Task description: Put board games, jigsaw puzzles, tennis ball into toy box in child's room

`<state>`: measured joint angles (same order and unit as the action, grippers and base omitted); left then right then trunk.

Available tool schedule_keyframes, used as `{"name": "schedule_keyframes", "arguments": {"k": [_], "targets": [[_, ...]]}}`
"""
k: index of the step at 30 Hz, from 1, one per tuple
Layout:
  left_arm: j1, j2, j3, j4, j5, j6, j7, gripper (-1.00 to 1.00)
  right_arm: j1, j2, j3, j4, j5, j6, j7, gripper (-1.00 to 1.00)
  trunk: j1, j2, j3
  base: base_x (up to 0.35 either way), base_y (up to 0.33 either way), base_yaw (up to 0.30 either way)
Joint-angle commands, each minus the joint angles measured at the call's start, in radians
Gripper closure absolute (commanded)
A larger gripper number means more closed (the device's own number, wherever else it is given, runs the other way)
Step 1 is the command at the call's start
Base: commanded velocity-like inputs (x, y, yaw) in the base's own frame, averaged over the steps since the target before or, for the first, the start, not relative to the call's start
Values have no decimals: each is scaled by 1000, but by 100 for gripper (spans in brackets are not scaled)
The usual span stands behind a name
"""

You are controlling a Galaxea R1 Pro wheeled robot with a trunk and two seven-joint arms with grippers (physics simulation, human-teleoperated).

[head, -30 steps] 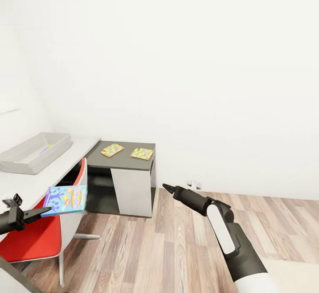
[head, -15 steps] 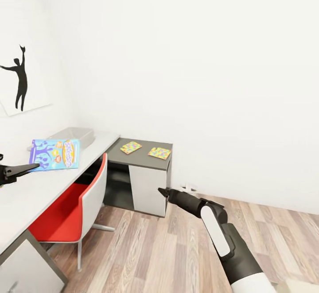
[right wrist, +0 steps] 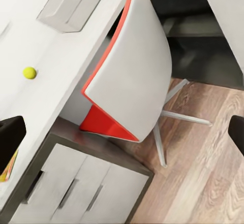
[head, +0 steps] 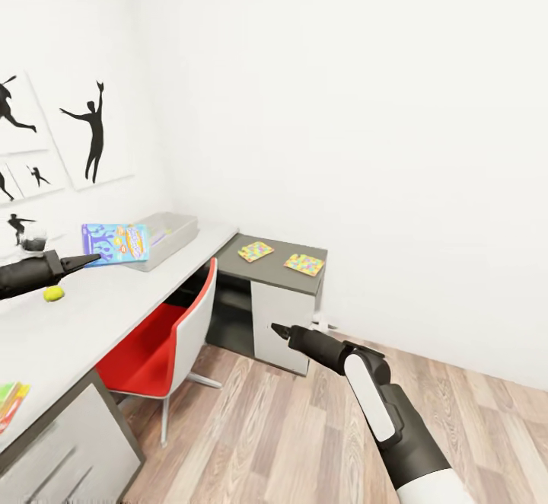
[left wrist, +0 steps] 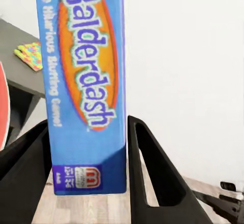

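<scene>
— What's printed on that blue board game [left wrist: 86, 87]?
— "Balderdash", in the left wrist view; the smaller text is hard to read. The left gripper [head: 90, 259] has its fingers clamped on the box's edge.
— And the toy box [head: 161, 239]?
— Just beyond that gripper on the table [head: 91, 321]; I cannot make out its contents. The tennis ball [head: 52, 293] lies just beside that arm.
— The right gripper [head: 277, 330]?
— Spread wide, holding nothing, above the floor [head: 289, 435] near the chair [right wrist: 133, 76]. The two jigsaw puzzles [head: 256, 250] lie beyond it.
</scene>
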<state>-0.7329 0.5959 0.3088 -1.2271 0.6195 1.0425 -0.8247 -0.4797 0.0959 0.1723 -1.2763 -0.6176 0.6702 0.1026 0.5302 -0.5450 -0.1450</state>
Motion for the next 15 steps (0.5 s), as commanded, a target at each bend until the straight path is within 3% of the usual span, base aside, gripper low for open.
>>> {"name": "schedule_keyframes", "arguments": {"k": [1, 2, 3, 4, 5, 6, 8, 11, 15], "targets": [[-25, -43, -17, 4, 17, 5, 92, 100, -1, 0, -1, 0, 2, 4, 3, -100, 0, -2, -2, 0, 0, 281], [-59, -91, -35, 12, 25, 5, 185, 100, -1, 1, -1, 0, 2, 4, 3, -100, 0, -2, -2, 0, 0, 281], [-86, -122, -46, 24, 28, 5, 236, 100, -1, 0, -1, 0, 2, 4, 4, -100, 0, -2, -2, 0, 0, 281], [-138, -177, -64, 54, 32, 5, 320, 100, -1, 0, -2, -1, 3, 4, 4, -100, 0, -2, -3, 0, 0, 281], [-165, -202, -72, 75, 33, 5, 356, 100, -1, -1, -2, -1, 3, 3, 4, -100, 0, -2, -3, 0, 0, 281], [-219, -242, -87, 126, 34, 5, 411, 100, -1, -2, -3, -1, 4, 4, 5, -100, 0, -2, -3, 0, 0, 281], [-295, -279, -104, 211, 34, 5, 461, 100, -1, -4, -5, -2, 2, 4, 8, -100, 0, -2, -4, 0, 0, 281], [-397, -311, -129, 327, 32, 5, 498, 100, -1, -7, -7, -3, 0, 4, 12, -100, 0, -2, -5, 0, 0, 281], [-445, -322, -144, 355, 34, 5, 507, 100, -1, -9, -8, -10, -3, 3, 14, -100, 0, -2, -6, 0, 0, 281]]}}
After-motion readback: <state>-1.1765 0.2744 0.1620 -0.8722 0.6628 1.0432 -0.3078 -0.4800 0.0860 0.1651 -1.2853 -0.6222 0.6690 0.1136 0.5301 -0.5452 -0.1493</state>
